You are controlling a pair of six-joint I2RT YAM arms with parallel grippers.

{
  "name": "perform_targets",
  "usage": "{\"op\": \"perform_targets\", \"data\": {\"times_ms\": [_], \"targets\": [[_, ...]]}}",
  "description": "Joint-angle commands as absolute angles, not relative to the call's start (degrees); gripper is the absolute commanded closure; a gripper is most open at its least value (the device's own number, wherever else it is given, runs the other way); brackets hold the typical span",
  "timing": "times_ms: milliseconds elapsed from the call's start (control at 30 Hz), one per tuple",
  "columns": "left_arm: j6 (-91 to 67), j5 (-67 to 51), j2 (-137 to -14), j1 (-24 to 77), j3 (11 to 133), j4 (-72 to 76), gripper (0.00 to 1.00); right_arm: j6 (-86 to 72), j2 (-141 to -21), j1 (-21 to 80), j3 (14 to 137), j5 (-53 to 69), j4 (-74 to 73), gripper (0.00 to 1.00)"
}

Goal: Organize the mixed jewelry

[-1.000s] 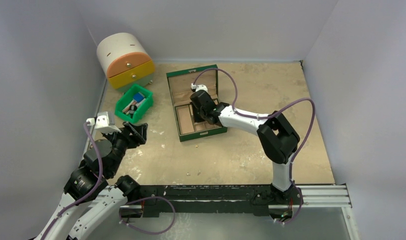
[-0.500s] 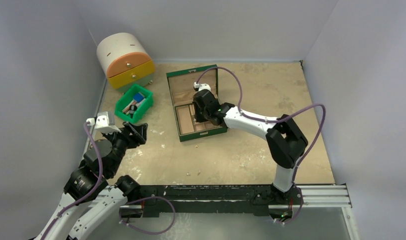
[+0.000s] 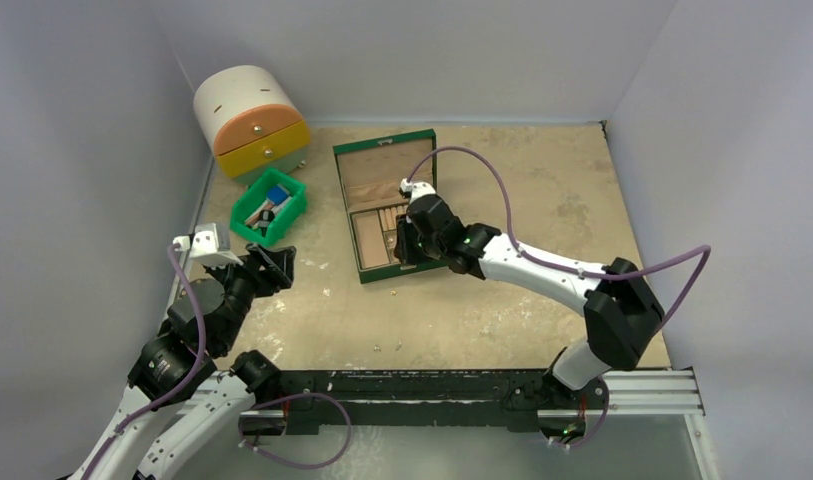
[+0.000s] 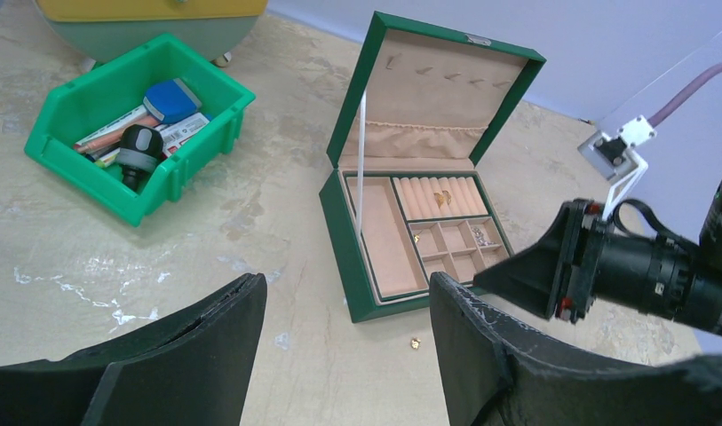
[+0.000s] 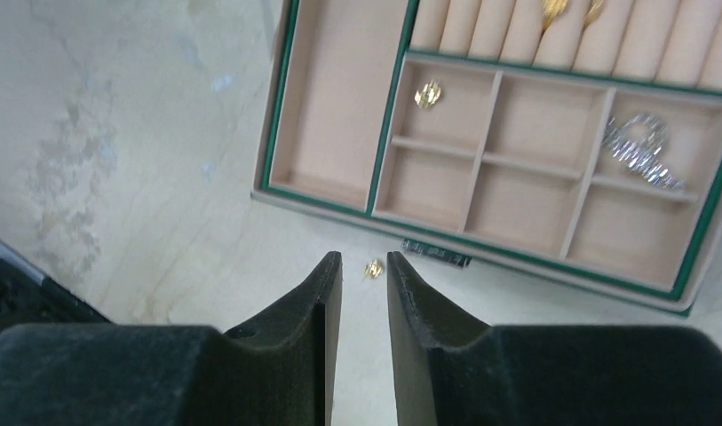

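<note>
Pulling back from over the box since a second ago, the right gripper is parting its jaws slightly, holding nothing. One gold stud is lying on the table just beyond its fingertips, beside the front wall of the box. Inside, a gold piece and a silver piece are sitting in separate small compartments, and gold bits are resting on the ring rolls. The left gripper is hovering wide open and empty, well apart, with a green bin beyond it.

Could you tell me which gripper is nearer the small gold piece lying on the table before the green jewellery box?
Right. The right gripper hangs close over the small gold piece; the left gripper is well off to its left.
</note>
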State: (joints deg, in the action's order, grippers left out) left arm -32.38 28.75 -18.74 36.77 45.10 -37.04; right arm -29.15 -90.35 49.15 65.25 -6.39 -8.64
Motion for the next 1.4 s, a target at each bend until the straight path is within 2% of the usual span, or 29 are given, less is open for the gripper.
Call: {"op": "perform_targets", "data": {"times_ms": [0,233,533,1367], "targets": [[-32.9,28.5,-19.0,36.5,45.1,-34.9,0.33,-33.3,-87.3,51.0,62.0,-4.2,-9.8,0.71],[-32.9,28.5,-18.8,36.5,45.0,-34.9,0.33,-38.1,-88.6,53.6,57.6,-4.7,-7.1,0.67],[-32.8,28.5,-18.5,36.5,45.0,-34.9,0.33,-42.1,-94.6,55.2,58.1,-7.6,-4.4,0.62],[-32.9,28.5,-18.6,36.4,45.0,-34.9,0.33,-43.3,-104.2,57.5,62.5,-13.4,-5.7,0.64]]}}
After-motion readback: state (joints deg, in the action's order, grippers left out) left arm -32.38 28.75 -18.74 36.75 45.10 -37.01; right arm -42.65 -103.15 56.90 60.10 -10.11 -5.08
